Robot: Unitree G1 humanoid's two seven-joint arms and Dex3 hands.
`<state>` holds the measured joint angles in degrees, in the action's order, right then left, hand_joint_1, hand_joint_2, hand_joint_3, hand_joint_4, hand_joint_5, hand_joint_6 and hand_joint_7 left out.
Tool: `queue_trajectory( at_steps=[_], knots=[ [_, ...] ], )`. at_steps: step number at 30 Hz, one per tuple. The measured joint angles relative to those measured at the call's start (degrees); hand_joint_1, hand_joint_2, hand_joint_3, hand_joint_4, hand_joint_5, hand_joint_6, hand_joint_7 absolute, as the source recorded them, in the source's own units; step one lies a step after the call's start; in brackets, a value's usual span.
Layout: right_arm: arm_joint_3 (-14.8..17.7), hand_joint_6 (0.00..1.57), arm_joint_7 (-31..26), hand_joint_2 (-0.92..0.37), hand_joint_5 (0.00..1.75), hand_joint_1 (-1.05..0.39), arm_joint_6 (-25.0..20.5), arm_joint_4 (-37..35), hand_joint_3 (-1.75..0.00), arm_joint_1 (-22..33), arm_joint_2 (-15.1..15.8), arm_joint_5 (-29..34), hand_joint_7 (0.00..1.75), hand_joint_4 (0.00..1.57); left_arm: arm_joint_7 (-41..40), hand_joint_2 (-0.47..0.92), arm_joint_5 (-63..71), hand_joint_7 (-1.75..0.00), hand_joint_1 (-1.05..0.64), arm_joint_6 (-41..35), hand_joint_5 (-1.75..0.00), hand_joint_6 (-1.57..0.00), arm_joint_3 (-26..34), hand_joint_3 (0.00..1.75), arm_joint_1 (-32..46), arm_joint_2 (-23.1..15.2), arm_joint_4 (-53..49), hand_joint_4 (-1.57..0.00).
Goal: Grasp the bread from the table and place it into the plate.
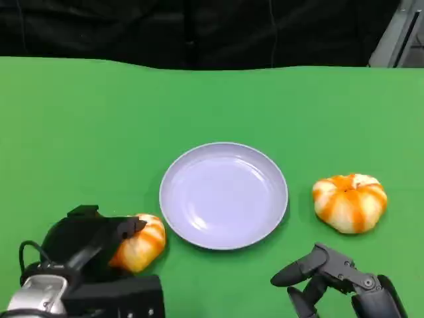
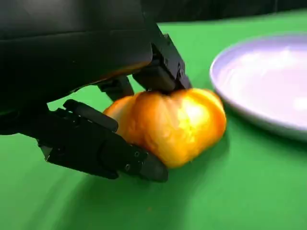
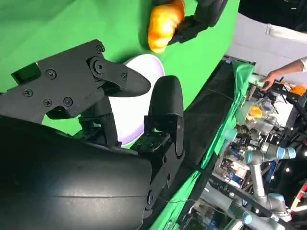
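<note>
Two orange-and-white bread rolls lie on the green table. One roll (image 1: 140,241) (image 2: 168,124) (image 3: 164,23) sits just left of the lavender plate (image 1: 224,195) (image 2: 261,81) (image 3: 134,103), and my left hand (image 1: 93,242) (image 2: 103,120) grips it with fingers (image 2: 158,67) above and below. The other roll (image 1: 350,201) rests on the table right of the plate. My right hand (image 1: 331,278) (image 3: 110,100) hovers below that roll near the front edge, fingers closed and holding nothing.
The green table (image 1: 99,126) ends at a black backdrop along the far side. In the right wrist view, a person's hand (image 3: 280,72) and lab equipment with another robot arm (image 3: 261,158) are beyond the table.
</note>
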<state>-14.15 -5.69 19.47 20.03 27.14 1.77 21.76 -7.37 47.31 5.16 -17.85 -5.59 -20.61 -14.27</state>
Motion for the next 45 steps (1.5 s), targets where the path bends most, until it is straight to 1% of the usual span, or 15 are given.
queue_trajectory(
  at_steps=[1,2,3,4,6,9,14,18,21,24,30,35,38,41,45],
  knots=[
    [-0.03,0.67,0.0,-0.68,1.52,-0.2,0.0,0.16,-0.79,-0.04,0.0,0.0,1.04,0.69,-2.02,0.49,-0.34,-1.14,-0.15,1.68,-1.74,-0.91,0.07,1.1,0.11,-0.07,-0.8,-0.85],
    [-0.03,0.67,0.0,-0.68,1.52,-0.2,0.0,0.25,-0.79,-0.12,-0.01,-0.01,1.04,0.69,-4.12,0.48,-0.73,-1.2,-0.15,3.27,-1.74,-0.89,0.09,1.12,0.2,-0.14,-1.61,-0.85],
    [-0.03,0.67,0.0,-0.67,1.52,-0.2,0.0,0.26,-0.79,-0.15,-0.01,-0.02,1.05,0.68,-5.46,0.43,-1.13,-1.39,-0.14,4.35,-1.75,-0.83,0.1,1.19,0.2,-0.17,-2.21,-0.87],
    [-0.03,0.67,0.0,-0.67,1.52,-0.21,0.0,0.27,-0.79,-0.17,-0.01,-0.03,1.05,0.68,-7.22,0.41,-1.46,-1.46,-0.13,5.54,-1.75,-0.81,0.22,1.21,0.27,-0.19,-2.81,-0.88],
    [-0.01,0.67,0.0,-0.67,1.52,-0.21,0.0,0.26,-0.79,-0.2,-0.01,-0.04,1.05,0.69,-11.49,0.37,-1.99,-1.52,-0.11,8.31,-1.75,-0.79,0.62,1.28,0.75,-0.21,-3.35,-0.9],
    [0.01,0.67,0.0,-0.67,1.52,-0.21,-0.01,0.25,-0.79,-0.43,-0.03,-0.04,1.05,0.68,-17.57,0.3,-2.59,-1.57,-0.08,12.64,-1.75,-0.78,1.75,1.37,1.85,-0.21,-3.57,-0.91],
    [0.02,0.67,-0.01,-0.67,1.52,-0.2,-0.01,-0.2,-0.79,-0.99,-0.03,-0.02,1.05,0.68,-24.56,0.24,-2.57,-1.56,-0.08,17.66,-1.75,-0.8,2.89,1.45,2.75,-0.23,-3.59,-0.94],
    [0.03,0.66,-0.02,-0.67,1.52,-0.19,-0.01,-0.83,-0.79,-1.21,-0.02,-0.03,1.05,0.69,-28.41,0.18,-2.47,-1.48,-0.12,21.32,-1.75,-0.85,3.23,1.62,3.52,-0.26,-3.38,-0.95],
    [0.01,0.66,-0.02,-0.68,1.53,-0.19,-0.01,-0.85,-0.79,-1.55,-0.02,0.0,1.05,0.68,-30.4,0.17,-2.49,-1.45,-0.16,25.66,-1.75,-0.84,3.26,1.64,3.57,-0.29,-1.74,-0.93],
    [0.03,0.66,-0.02,-0.67,1.53,-0.2,-0.01,-0.86,-0.79,-1.61,-0.02,-0.02,1.05,0.69,-30.48,0.14,-2.48,-1.42,-0.15,27.42,-1.75,-0.87,3.25,1.65,3.41,-0.26,-0.16,-0.93],
    [0.11,0.66,-0.05,-0.67,1.53,-0.19,0.0,-0.97,-0.8,-1.59,0.03,-0.04,1.05,0.68,-29.97,0.12,-2.14,-1.44,-0.15,28.22,-1.75,-0.88,2.82,1.66,1.38,0.57,0.21,-0.95],
    [-0.12,0.66,-0.16,-0.67,1.53,-0.19,0.0,-0.9,-0.8,-1.28,0.0,0.03,1.06,0.68,-28.17,0.11,-1.68,-1.55,-0.11,27.86,-1.75,-0.86,0.79,1.61,-3.87,3.58,-0.99,-0.97],
    [-0.36,0.66,-0.28,-0.68,1.53,-0.2,-0.01,-0.76,-0.8,-0.64,-0.05,0.09,1.06,0.68,-27.85,0.13,-0.97,-1.54,-0.11,26.45,-1.75,-0.85,-0.55,1.6,-6.86,5.35,-3.01,-0.97],
    [-0.59,0.66,-0.31,-0.68,1.52,-0.21,-0.16,-0.4,-0.8,-0.27,-0.2,0.19,1.06,0.68,-26.38,0.16,-0.75,-1.52,-0.13,25.6,-1.75,-0.85,-1.45,1.59,-8.46,6.16,-4.67,-0.96],
    [-0.83,0.66,-0.42,-0.67,1.52,-0.21,-0.55,0.17,-0.8,-0.16,-0.22,0.37,1.06,0.69,-24.93,0.17,-0.72,-1.56,-0.14,24.37,-1.75,-0.84,-2.68,1.55,-10.88,7.1,-7.28,-0.95]
  ],
)
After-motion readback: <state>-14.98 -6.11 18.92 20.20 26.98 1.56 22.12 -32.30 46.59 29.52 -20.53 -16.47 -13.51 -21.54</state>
